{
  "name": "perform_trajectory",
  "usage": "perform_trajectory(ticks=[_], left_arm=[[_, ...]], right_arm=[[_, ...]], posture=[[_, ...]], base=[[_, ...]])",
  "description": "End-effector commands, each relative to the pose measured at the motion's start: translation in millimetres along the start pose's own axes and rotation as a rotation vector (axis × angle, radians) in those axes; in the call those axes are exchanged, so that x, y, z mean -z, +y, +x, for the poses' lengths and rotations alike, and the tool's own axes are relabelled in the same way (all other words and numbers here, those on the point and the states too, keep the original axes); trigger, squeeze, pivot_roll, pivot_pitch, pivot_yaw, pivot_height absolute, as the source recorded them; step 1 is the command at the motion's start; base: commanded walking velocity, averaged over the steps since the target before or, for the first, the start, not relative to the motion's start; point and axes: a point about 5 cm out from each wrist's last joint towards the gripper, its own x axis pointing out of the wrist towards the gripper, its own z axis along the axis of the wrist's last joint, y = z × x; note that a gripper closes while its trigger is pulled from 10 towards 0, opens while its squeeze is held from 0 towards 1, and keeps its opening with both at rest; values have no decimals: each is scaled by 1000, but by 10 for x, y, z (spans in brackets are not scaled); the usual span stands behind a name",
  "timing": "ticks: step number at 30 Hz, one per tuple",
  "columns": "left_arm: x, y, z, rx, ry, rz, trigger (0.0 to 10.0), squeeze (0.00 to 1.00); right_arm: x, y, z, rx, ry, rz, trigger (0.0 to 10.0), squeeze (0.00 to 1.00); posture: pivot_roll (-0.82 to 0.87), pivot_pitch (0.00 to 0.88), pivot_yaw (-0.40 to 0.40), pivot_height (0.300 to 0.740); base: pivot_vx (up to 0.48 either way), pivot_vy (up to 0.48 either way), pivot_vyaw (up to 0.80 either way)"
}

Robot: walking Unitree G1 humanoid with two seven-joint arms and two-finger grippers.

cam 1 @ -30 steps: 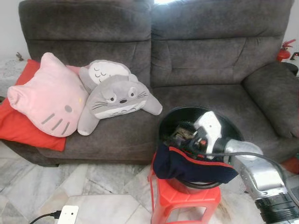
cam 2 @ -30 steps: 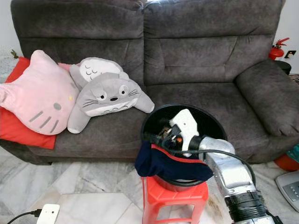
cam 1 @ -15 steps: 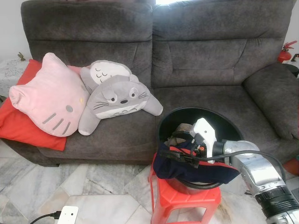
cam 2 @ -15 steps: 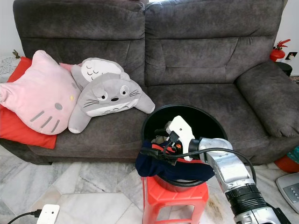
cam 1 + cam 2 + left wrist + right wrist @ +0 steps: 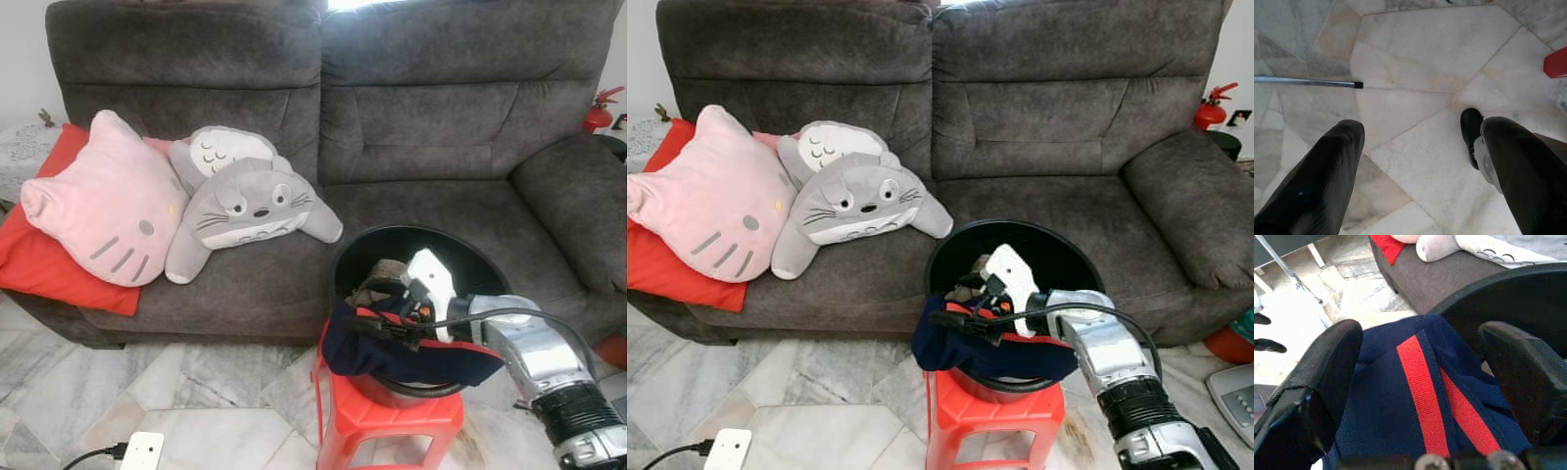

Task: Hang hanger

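Hanger: it may be in the jumble inside the round black plastic bucket (image 5: 460,245), but I cannot pick it out. That bucket sits on a red plastic stool (image 5: 392,423) in front of the dark grey sofa (image 5: 421,127). A dark blue cloth with red stripes (image 5: 392,357) hangs over the bucket's near rim. The right gripper (image 5: 1420,340) is just over this cloth, its fingers spread wide with the cloth between them. The left gripper (image 5: 1415,132) hangs over the pale stone floor (image 5: 1415,63), fingers spread too.
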Motion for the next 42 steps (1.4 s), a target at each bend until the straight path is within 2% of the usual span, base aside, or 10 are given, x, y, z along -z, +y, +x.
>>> perform_trajectory(ticks=[1,6,17,24,37,38,39,40,41,42], left_arm=[[28,17,-5,-10,9,-8,10000,0],[27,11,-4,-8,8,-12,10000,0],[23,5,-3,-5,10,-14,10000,0],[22,6,-2,-3,11,-9,10000,0],[11,7,0,-1,11,-1,10000,0],[10,7,0,-1,11,0,10000,0],[9,7,0,-1,11,0,10000,0],[9,7,0,-1,11,0,10000,0],[7,8,0,0,11,3,10000,0],[6,8,1,0,11,4,10000,0]], right_arm=[[-48,-3,-1,-28,-34,11,10000,0],[-53,24,-9,-69,-55,31,10000,0],[10,8,-17,-53,-36,75,10000,0],[38,109,-42,-99,-32,86,10000,0],[106,102,-185,-41,1,72,10000,0],[109,102,-198,-36,1,73,9412,0],[110,104,-206,-33,1,74,4588,0],[110,104,-206,-33,1,74,4588,0],[119,115,-230,-30,1,72,0,0],[120,119,-237,-30,0,71,0,0]], posture=[[-185,23,30,740],[-182,25,28,740],[-182,30,23,740],[-188,37,27,740],[-197,42,32,740],[-198,41,32,740],[-198,41,32,740],[-198,41,32,740],[-201,42,35,740],[-201,42,35,740]], base=[[0,0,0],[0,0,0],[0,0,0],[0,0,0],[0,0,0],[0,0,0],[0,0,0],[0,0,0],[0,0,0],[0,0,0]])
